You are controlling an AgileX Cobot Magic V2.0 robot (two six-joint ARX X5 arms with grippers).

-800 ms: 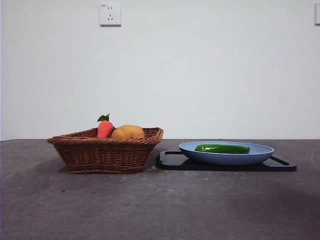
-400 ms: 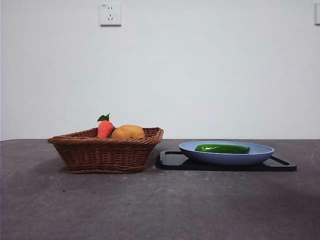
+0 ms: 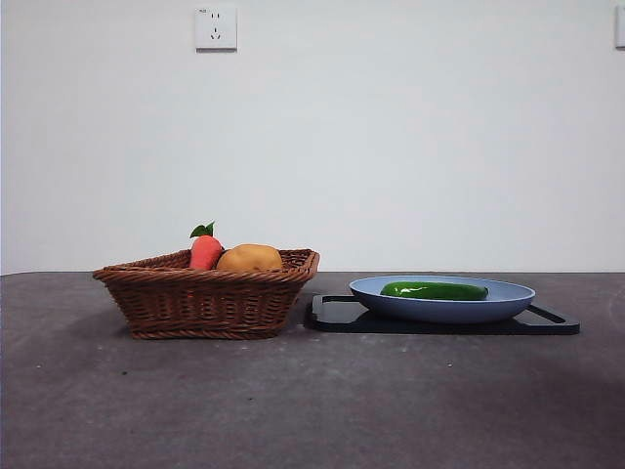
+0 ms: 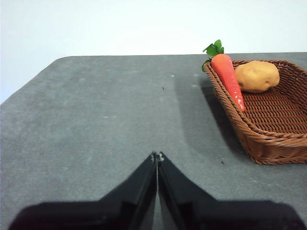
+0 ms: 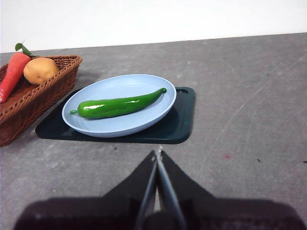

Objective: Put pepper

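The glossy dark green pepper (image 3: 435, 290) (image 5: 117, 105) lies lengthwise in the blue plate (image 3: 508, 298) (image 5: 120, 127), which rests on a black tray (image 3: 337, 315) (image 5: 180, 124). My right gripper (image 5: 157, 154) is shut and holds nothing, hovering over the bare table in front of the tray, a short way from the plate. My left gripper (image 4: 157, 155) is also shut and holds nothing, over the table to the left of the wicker basket (image 4: 268, 129). Neither arm shows in the front view.
The brown wicker basket (image 3: 205, 298) (image 5: 29, 103) stands left of the tray, holding a red-orange carrot (image 3: 205, 251) (image 4: 229, 79) and a tan potato (image 3: 250, 259) (image 4: 256, 75). A white wall with a socket (image 3: 215, 27) is behind the dark grey table.
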